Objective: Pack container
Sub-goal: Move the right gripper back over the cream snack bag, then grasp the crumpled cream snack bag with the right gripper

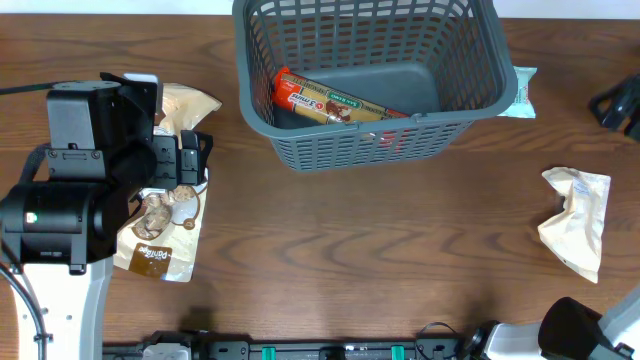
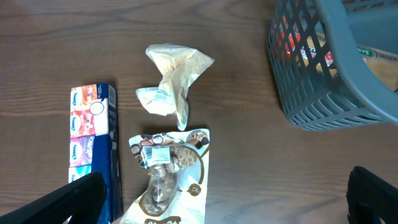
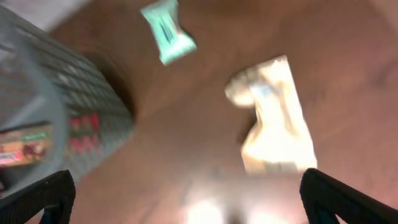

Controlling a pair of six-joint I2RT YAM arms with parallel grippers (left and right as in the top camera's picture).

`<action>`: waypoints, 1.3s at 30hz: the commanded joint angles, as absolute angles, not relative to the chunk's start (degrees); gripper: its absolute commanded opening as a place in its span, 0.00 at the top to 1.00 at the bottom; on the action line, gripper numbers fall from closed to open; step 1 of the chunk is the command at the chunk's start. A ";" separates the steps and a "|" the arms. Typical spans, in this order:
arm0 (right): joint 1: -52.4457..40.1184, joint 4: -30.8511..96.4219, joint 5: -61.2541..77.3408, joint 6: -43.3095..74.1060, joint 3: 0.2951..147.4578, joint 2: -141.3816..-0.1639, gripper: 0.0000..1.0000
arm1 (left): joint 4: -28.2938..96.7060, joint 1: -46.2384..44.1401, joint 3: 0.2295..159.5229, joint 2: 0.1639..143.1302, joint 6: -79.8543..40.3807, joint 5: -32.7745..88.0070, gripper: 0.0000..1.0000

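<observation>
Jaws of the left gripper (image 2: 225, 186) stand wide apart above a pouch (image 2: 168, 180). Those of the right gripper (image 3: 186, 186) are apart too, empty. The basket (image 1: 340, 142) is dark grey with lattice sides. It sits at the far middle of the table (image 1: 350, 250) and holds an orange packet (image 1: 335, 100).

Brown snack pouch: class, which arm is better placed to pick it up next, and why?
Left. The left gripper hangs open right above the brown snack pouch; the right gripper is across the table, near a cream packet.
</observation>
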State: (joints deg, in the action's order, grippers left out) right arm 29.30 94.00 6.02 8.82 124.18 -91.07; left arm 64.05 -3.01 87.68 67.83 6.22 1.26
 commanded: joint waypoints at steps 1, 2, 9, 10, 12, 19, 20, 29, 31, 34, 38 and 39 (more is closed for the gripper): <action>29.69 94.48 3.22 13.78 118.63 -91.39 0.01 | 64.40 -2.96 87.99 68.12 7.09 0.80 0.01; 29.71 94.32 3.22 14.63 116.92 -91.39 0.01 | 64.60 -2.96 87.99 68.12 7.09 0.80 0.01; 32.14 84.38 -6.15 15.16 103.59 -91.46 0.01 | 65.71 -2.96 87.99 68.12 7.11 0.80 0.02; 32.88 81.56 -7.79 13.32 101.71 -91.53 0.01 | 65.69 -2.96 87.99 68.12 7.11 0.80 0.01; 34.30 75.77 -11.66 9.45 97.47 -91.85 0.01 | 65.69 -2.96 87.99 68.12 7.38 0.80 0.01; 35.70 62.43 -26.06 -0.71 83.79 -93.36 0.01 | 65.71 -2.96 87.99 68.12 7.55 0.80 0.01; 35.70 59.86 -26.04 -4.99 81.60 -93.89 0.01 | 65.73 -2.96 87.99 68.12 7.53 0.78 0.01; 35.59 48.36 -8.29 -24.23 72.12 -102.02 0.01 | 66.19 -2.96 87.99 68.16 7.49 0.80 0.01; 35.57 47.90 -6.11 -23.20 71.96 -104.57 0.01 | 66.39 -2.96 87.99 68.23 7.49 0.80 0.01; 35.55 46.24 -3.07 -20.78 71.92 -107.72 0.01 | 66.39 -2.96 87.99 68.49 7.49 0.80 0.01; 35.55 44.18 -2.94 -18.48 71.90 -109.86 0.01 | 66.39 -2.96 87.99 69.25 7.49 0.80 0.01; 35.55 43.72 -3.01 -18.02 71.88 -110.17 0.01 | 66.41 -2.96 87.99 69.45 7.49 0.80 0.01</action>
